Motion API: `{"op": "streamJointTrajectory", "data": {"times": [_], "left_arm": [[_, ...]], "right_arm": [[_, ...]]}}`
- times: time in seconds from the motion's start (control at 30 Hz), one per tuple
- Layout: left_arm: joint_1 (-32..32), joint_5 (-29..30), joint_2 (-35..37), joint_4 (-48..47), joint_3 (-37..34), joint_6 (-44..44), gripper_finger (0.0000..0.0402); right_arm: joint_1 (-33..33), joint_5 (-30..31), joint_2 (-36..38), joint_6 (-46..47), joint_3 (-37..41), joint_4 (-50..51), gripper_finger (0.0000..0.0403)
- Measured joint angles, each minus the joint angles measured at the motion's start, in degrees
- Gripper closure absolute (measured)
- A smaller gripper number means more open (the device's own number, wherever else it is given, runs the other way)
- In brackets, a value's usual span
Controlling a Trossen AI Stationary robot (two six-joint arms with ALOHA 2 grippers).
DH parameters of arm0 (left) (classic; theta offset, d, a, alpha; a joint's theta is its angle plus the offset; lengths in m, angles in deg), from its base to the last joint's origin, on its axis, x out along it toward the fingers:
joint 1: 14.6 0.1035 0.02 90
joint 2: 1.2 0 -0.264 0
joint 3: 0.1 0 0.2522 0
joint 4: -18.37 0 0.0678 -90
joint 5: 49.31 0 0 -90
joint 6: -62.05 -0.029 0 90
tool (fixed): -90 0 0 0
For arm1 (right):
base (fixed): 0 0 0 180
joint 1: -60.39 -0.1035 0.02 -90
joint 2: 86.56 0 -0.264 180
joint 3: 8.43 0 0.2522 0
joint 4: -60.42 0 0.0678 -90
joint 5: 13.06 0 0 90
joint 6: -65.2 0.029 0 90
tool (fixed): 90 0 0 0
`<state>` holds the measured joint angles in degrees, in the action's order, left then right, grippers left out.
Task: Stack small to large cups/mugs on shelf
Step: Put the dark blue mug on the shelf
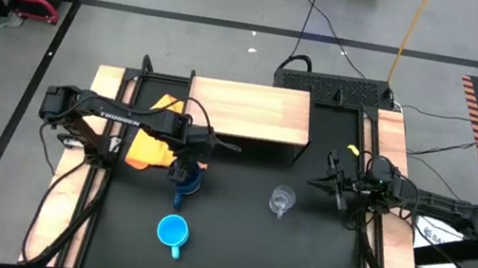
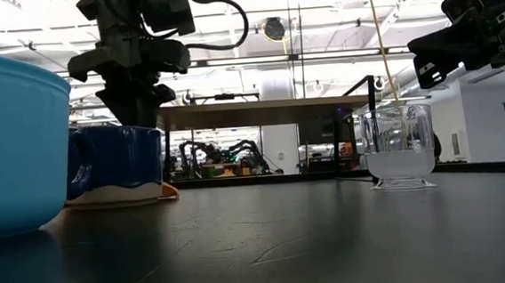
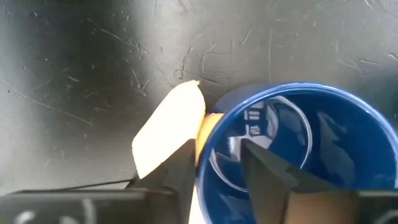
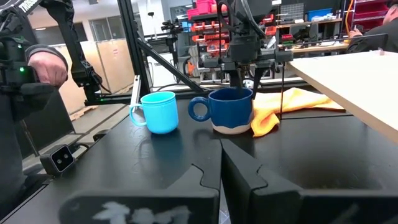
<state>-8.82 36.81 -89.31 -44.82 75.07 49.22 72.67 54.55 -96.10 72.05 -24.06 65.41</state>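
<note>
Here, left gripper [image 3: 217,171] poised straight down over the dark blue mug [image 1: 184,179], one finger outside the rim wall, the other inside the bowl, straddling the wall on the side nearest the yellow-orange cloth [image 1: 153,143]. Jaws part-way in, about the rim but not plainly pinching it yet; cannot tell whether the wall is truly held. Mug upright on the black worktop [image 1: 232,239], base partly overlapping the cloth edge, handle in the right wrist view pointing towards the light blue mug [image 1: 172,231].

Shelf [image 1: 247,110] just beyond the mug, towards the far edge of the worktop, board bare of cups. So likely a lift straight up, then a carry away from the near edge to the board.

Light blue mug nearer the front edge, close beside the dark one, apart from it. Clear glass cup [image 1: 281,199] out towards the right arm, well apart from both mugs.

Right gripper [image 1: 335,182] closed on nothing, waiting just beside the glass cup, nearer to it than the left one.
</note>
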Motion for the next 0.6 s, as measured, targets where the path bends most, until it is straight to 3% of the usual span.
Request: {"op": "streamJointTrajectory", "data": {"times": [0.27, 0.6], "left_arm": [[0.0, -0.6, 0.1, -0.5, 0.0, -0.7, 0.0388], [0.0, -0.8, 0.1, 0.0, 0.1, -1.8, 0.0394]], "right_arm": [[0.0, 0.0, 0.0, 0.0, 0.0, 0.0, 0.0403], [0.0, 0.0, 0.0, 0.0, 0.0, 0.0, 0.0403]]}}
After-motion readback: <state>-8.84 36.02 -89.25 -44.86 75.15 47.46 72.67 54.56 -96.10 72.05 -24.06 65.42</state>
